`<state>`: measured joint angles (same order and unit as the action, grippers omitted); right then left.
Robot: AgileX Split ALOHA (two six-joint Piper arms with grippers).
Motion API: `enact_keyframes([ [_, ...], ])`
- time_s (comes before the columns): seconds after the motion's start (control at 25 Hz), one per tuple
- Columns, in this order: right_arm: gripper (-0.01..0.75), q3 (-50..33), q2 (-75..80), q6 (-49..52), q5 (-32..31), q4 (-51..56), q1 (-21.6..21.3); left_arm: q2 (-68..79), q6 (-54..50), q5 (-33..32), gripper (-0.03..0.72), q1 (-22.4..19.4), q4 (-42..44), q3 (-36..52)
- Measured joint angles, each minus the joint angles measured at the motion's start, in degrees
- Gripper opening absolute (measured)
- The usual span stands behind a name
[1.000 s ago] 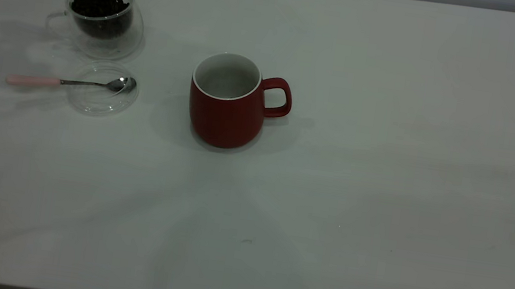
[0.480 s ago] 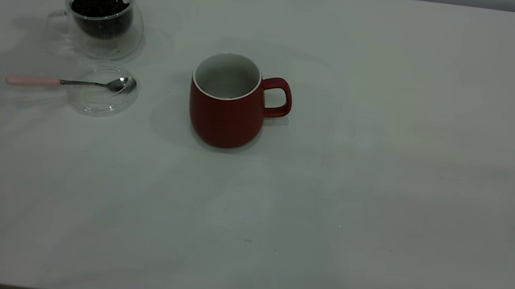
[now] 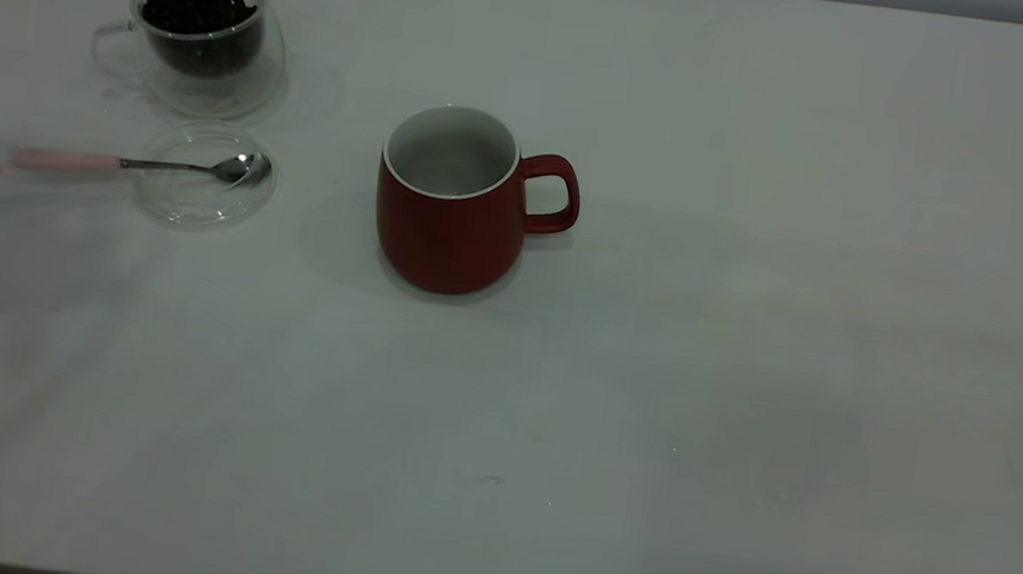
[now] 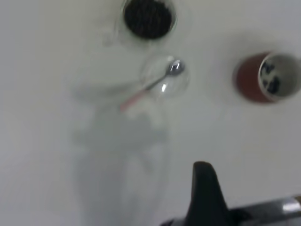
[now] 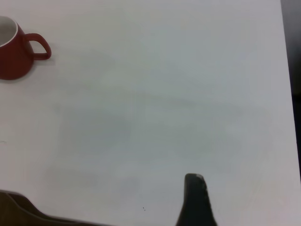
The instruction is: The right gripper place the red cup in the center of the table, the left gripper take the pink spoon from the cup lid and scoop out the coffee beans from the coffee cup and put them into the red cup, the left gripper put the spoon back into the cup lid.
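The red cup (image 3: pixel 451 203) stands upright near the middle of the table (image 3: pixel 761 362), its loop handle turned toward the table's right side; from the left wrist view a few dark coffee beans lie on its white inside. To the left of the red cup, well apart from it, the cup lid (image 3: pixel 205 177) lies flat on the table. The pink spoon (image 3: pixel 138 164) rests across this lid, its metal bowl on the glass at the side nearer the red cup, its pink handle reaching out past the lid's far edge over the table. Just behind the lid, farther from the table's near edge, stands the coffee cup (image 3: pixel 201 38), upright, with a heap of coffee beans (image 3: pixel 198 7) inside and its clear handle pointing away from the red cup. The left gripper (image 4: pixel 204 195) hangs above the table, well away from the spoon and lid, and only one dark finger shows, so I cannot tell how its jaws stand. The right gripper (image 5: pixel 195 200) is over bare table far to the right of the red cup, likewise showing one finger, jaws not to be judged.
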<state>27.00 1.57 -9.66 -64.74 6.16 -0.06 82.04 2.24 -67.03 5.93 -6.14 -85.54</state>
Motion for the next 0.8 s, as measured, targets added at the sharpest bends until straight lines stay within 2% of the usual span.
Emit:
enact_keyframes([
  [0.4, 0.591, 0.00, 0.00, 0.00, 0.00, 0.00, 0.00, -18.69, -0.16, 0.00, 0.546, 0.00, 3.30, 16.76],
  [0.8, 0.591, 0.00, 0.00, 0.00, 0.00, 0.00, 0.00, -34.32, -0.33, 0.00, 0.546, 0.00, 3.84, 41.17],
])
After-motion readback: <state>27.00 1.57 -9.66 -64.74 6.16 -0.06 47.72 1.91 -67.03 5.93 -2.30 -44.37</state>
